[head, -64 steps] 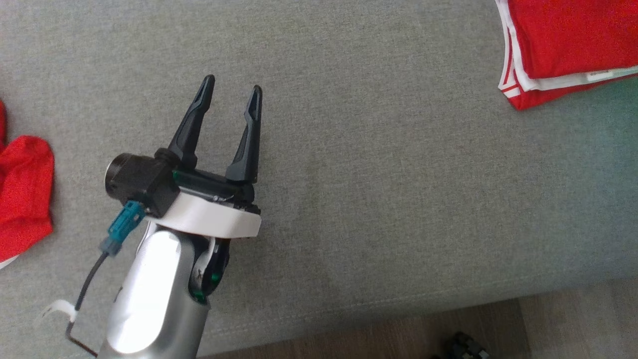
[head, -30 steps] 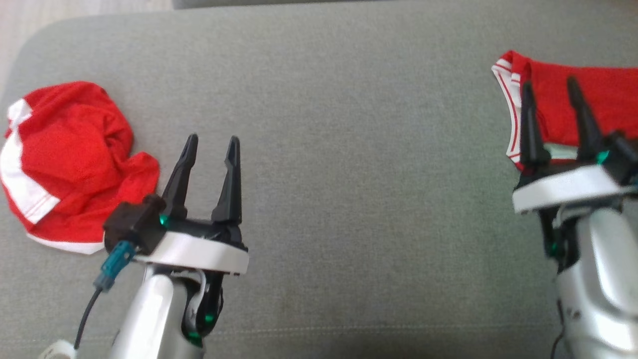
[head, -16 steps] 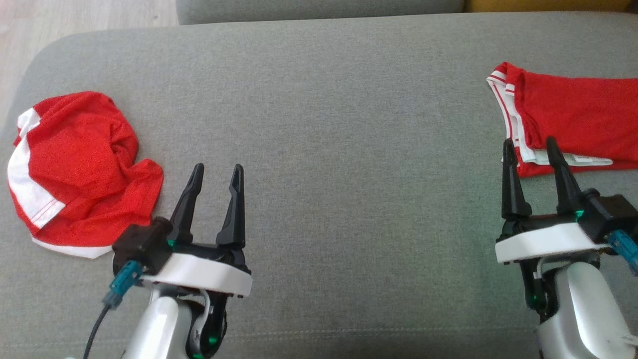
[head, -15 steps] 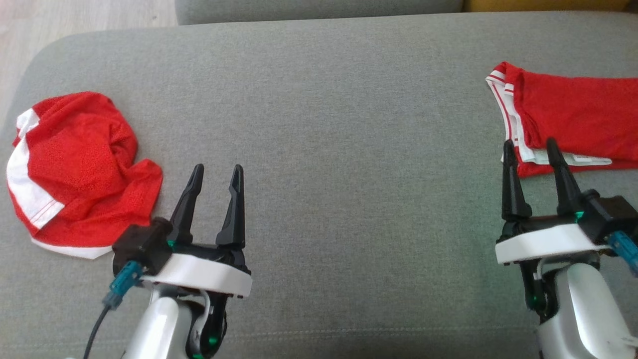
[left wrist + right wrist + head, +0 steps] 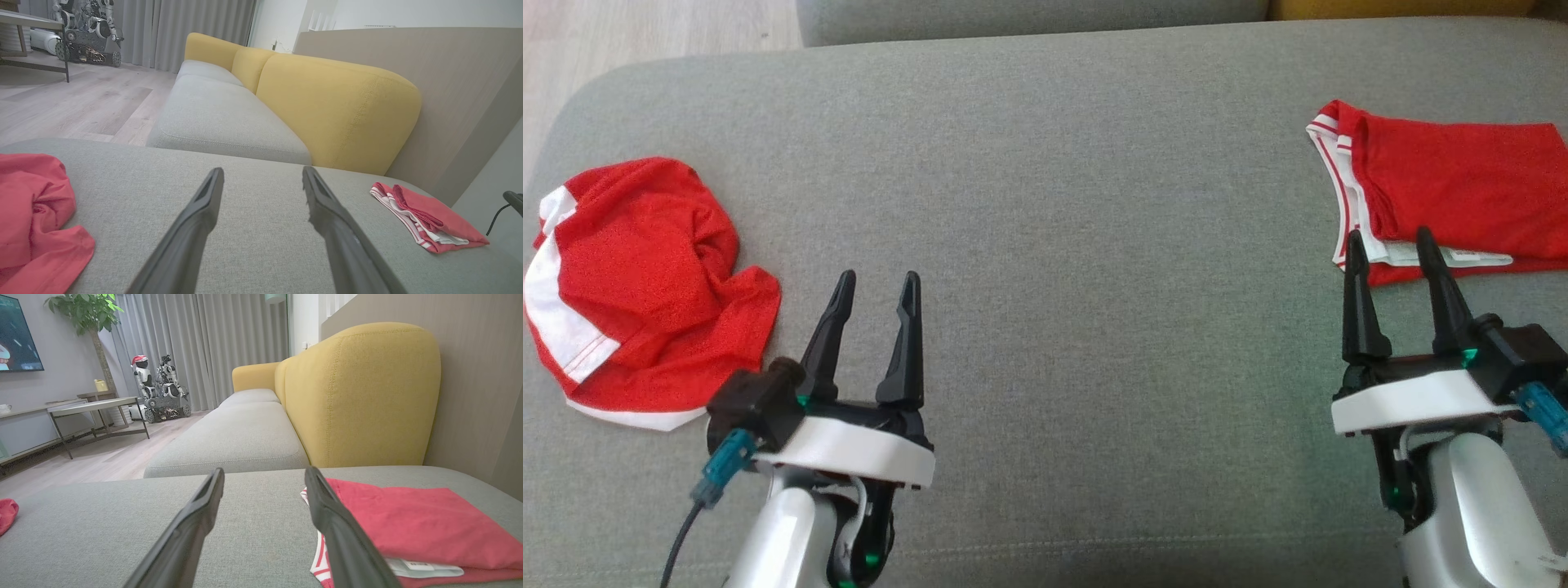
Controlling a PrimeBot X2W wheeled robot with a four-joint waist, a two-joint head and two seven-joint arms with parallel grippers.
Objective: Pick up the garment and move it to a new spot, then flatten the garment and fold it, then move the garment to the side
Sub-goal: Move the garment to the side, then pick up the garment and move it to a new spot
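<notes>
Nearest the robot, the left gripper (image 5: 879, 282) hangs over the near part of a broad grey seat cushion (image 5: 1078, 245), its jaws apart and holding nothing. The right gripper (image 5: 1388, 241) sits at about the same depth, well over to the right, its jaws equally apart and empty. Just left of the left gripper and a little farther back, a crumpled red garment (image 5: 645, 278) with a white band along its outer edge lies bunched in a heap near the cushion's rounded left corner, its nearest lobe close to the gripper's base but not between the fingers. Just past the right gripper's fingertips lies a folded red garment (image 5: 1454, 180), flat and neat, with red-and-white striped trim on its left edge and a white label on its near edge. From the right wrist view that trim sits right behind one finger, though whether they touch cannot be told. The middle of the cushion between the two garments is bare. Beyond it runs a second grey seat (image 5: 220, 118) backed by yellow cushions (image 5: 339, 110). Farther still are a pale wooden floor (image 5: 81, 102), a low side table (image 5: 94, 408), a wheeled robot (image 5: 161, 392) and grey curtains (image 5: 204, 343).
</notes>
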